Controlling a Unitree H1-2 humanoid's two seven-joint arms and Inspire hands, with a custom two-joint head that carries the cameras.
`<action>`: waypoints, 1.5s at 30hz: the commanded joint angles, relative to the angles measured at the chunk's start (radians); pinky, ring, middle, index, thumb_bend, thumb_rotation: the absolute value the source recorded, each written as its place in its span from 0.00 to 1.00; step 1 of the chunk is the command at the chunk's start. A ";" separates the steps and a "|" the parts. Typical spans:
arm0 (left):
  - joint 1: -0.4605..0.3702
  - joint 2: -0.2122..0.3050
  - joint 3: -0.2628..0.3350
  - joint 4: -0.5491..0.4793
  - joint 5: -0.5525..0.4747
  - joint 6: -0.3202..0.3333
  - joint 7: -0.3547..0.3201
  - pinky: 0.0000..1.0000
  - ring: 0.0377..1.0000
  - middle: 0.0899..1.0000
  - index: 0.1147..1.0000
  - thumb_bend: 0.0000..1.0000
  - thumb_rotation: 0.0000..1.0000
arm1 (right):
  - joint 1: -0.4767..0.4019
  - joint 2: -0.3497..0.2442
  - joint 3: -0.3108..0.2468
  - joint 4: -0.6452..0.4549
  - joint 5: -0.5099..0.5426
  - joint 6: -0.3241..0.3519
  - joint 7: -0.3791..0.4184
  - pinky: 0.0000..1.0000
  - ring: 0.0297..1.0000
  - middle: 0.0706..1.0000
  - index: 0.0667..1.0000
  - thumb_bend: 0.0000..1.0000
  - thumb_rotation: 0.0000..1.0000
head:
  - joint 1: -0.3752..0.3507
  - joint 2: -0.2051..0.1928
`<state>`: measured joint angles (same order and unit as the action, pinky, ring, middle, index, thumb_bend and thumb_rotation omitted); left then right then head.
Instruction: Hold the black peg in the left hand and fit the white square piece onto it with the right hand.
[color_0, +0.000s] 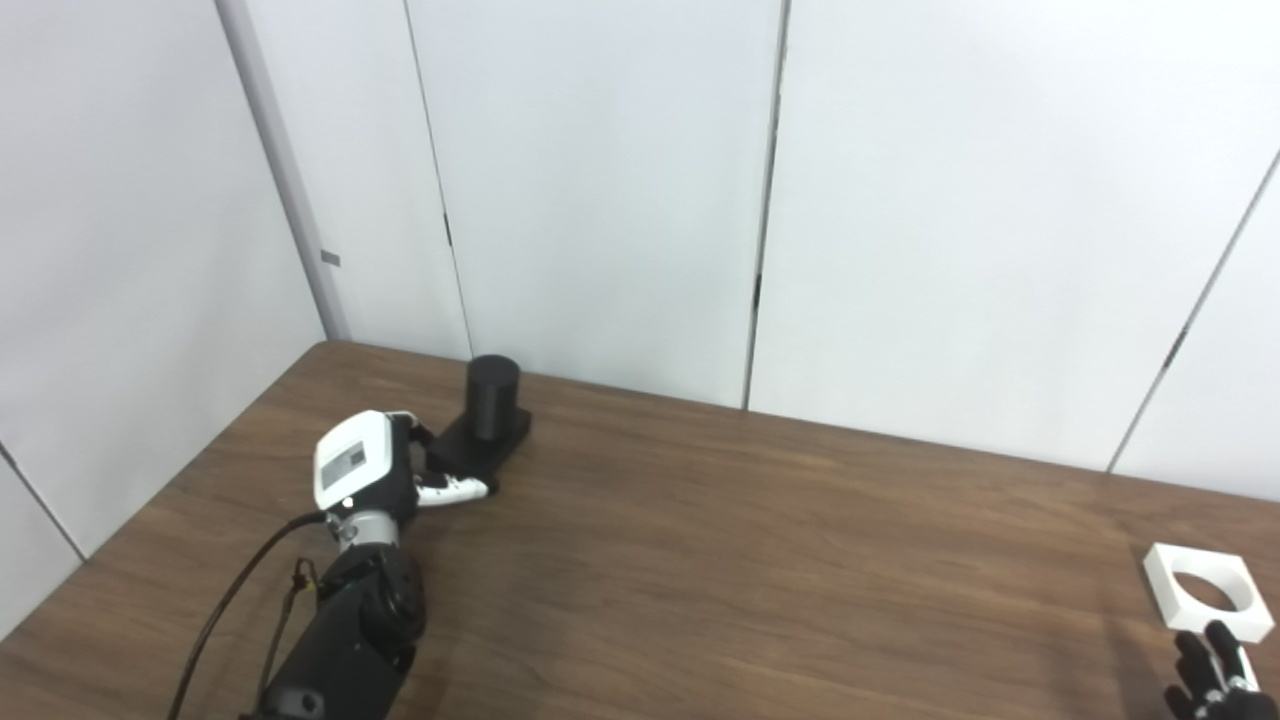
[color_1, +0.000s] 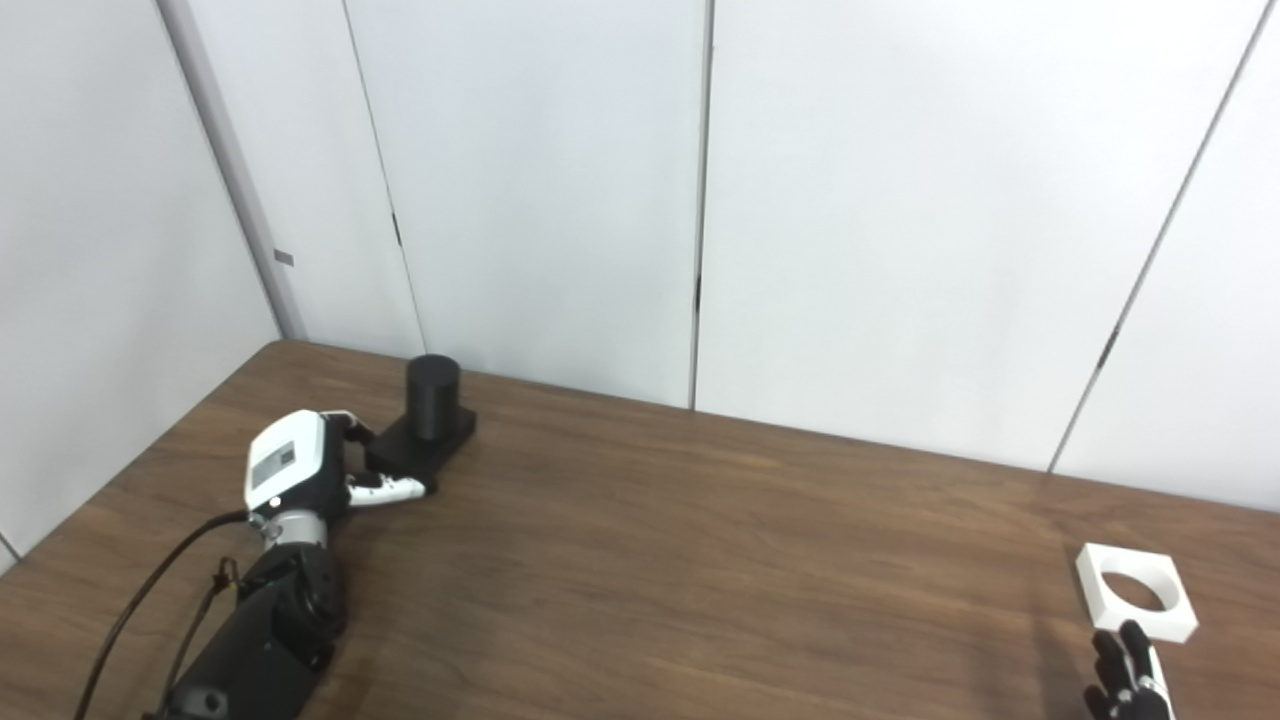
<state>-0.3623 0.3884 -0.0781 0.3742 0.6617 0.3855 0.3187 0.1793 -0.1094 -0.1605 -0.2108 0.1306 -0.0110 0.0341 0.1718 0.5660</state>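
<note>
The left hand (color_0: 372, 463) is sitting at about 9 o'clock on the tabletop (color_0: 720, 560), its fingers spread around the near edge of the peg (color_0: 493, 398), whose flat black base is resting on the wood with the round post standing upright; the fingers are touching or nearly touching the base, but it is not clear that they are gripping it yet. The right hand (color_1: 1128, 675) is only peeking in at about 4 o'clock, fingertips showing just short of the white square (color_1: 1136, 591), holding nothing; how far it is spread cannot be told. The square is lying flat, well apart from the peg across the tabletop. To do this step well, the left hand is probably best closing firmly on the base, not the post, leaving the post free, and keeping it upright. The right hand should likely be pinching the square by its outer edges, leaving the round hole clear. No containers are showing anywhere.
</note>
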 joint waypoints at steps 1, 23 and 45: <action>-0.012 0.015 0.005 -0.073 0.000 0.005 -0.008 0.67 0.76 0.70 0.42 0.51 0.06 | 0.079 0.016 0.011 -0.037 -0.014 -0.022 -0.003 1.00 1.00 0.96 1.00 0.50 1.00 | 0.000 0.002; 0.335 0.000 -0.052 -0.494 -0.154 -0.146 -0.296 0.70 0.79 0.75 0.42 0.50 0.04 | 0.085 0.036 0.038 -0.093 -0.063 0.012 -0.019 1.00 1.00 0.95 1.00 0.46 1.00 | -0.116 0.069; 0.417 0.061 -0.269 -0.572 -0.210 -0.472 -0.531 0.72 0.84 0.77 0.42 0.51 0.04 | 0.073 0.081 0.104 -0.147 -0.105 0.095 -0.102 1.00 0.99 0.91 1.00 0.52 1.00 | -0.283 0.189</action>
<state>0.0408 0.4447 -0.2999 -0.2152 0.4444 -0.0714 -0.1321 0.1733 -0.0925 -0.0629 -0.3183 0.0208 0.0930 -0.0600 -0.1089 0.7501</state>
